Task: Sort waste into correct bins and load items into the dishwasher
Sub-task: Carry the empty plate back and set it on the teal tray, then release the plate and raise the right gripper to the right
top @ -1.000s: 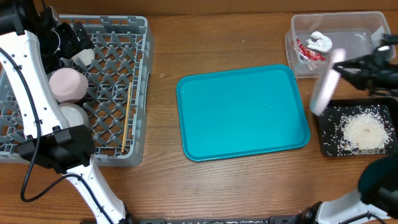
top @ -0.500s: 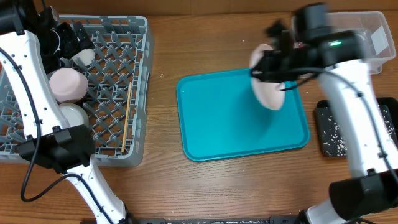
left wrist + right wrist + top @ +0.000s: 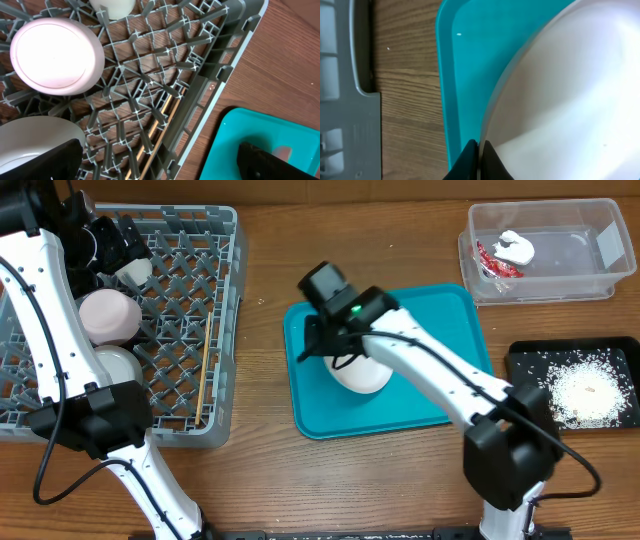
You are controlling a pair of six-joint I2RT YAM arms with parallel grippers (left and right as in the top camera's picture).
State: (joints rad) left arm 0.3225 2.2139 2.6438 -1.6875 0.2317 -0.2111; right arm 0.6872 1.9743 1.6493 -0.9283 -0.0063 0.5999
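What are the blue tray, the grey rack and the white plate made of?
The tray looks like smooth plastic: one even colour, a soft sheen and a moulded rim. The rack is probably hard, matte plastic, moulded into a thin lattice. The plate is glossy white, maybe ceramic or melamine; its look alone cannot settle which.

No readable text, label or number shows on anything here.

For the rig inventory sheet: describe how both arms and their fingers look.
The left arm and right arm have white shell links with bulky black joints. A thin black cable hangs off the left one; a small green light glows near the right one's wrist. The left fingers and right fingers are black.
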